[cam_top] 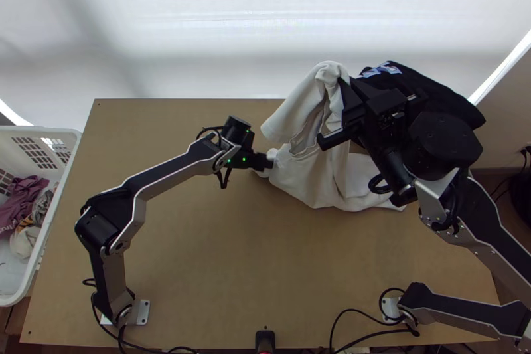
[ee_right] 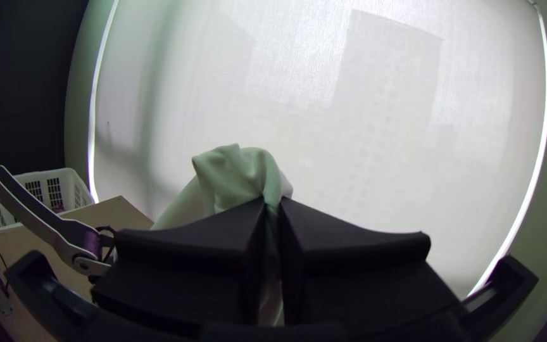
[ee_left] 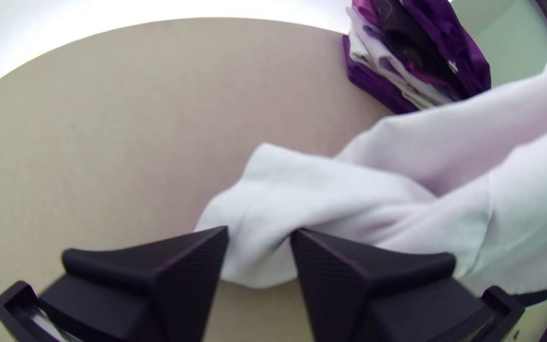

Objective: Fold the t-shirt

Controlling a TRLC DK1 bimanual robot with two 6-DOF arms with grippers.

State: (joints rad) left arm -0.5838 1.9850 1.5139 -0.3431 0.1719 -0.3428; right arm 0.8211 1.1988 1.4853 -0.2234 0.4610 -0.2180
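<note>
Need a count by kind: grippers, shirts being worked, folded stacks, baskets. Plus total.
Grippers: 2 (left gripper, right gripper)
Shirts being worked: 1 (white t-shirt)
Folded stacks: 1 (clothes stack)
Baskets: 1 (white basket)
Total: 5

In the top view, my right gripper (cam_top: 331,111) covers some of the t-shirt (cam_top: 312,178) and dark clothes (cam_top: 445,88), and the left edge crops the basket (cam_top: 46,130).
</note>
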